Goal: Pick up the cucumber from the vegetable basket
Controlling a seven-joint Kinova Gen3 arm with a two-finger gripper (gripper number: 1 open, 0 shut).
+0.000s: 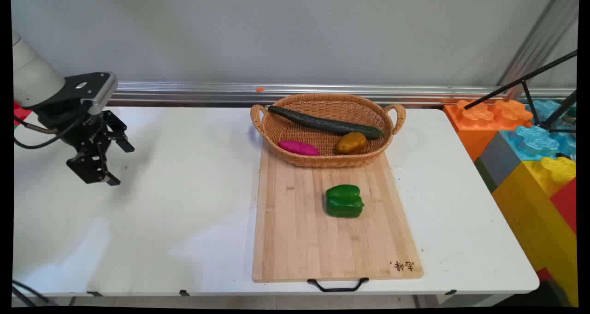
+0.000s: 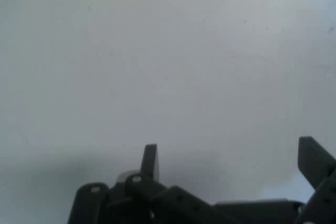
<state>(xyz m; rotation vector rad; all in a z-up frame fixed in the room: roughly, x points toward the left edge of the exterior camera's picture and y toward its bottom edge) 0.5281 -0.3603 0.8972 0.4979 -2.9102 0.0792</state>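
gripper (image 1: 120,163) hangs over bare white table (image 1: 184,203) at far left, jaws spread wide, nothing btwn them; hand view shows only table surface past the fingers (image 2: 149,162). well apart to the right: wooden cutting board (image 1: 322,240) w/ green bell pepper (image 1: 344,201) on it. wicker basket (image 1: 322,159) sits on board's far end, holding cucumber (image 1: 322,122), purple sweet potato (image 1: 298,147), brown potato (image 1: 351,143). coloured blocks (image 1: 530,166) off table's right edge.

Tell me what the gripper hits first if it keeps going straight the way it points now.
Probably the bare white table: the open gripper points down at it, and the hand view shows only plain tabletop ahead. Nothing else seems to lie in that line.
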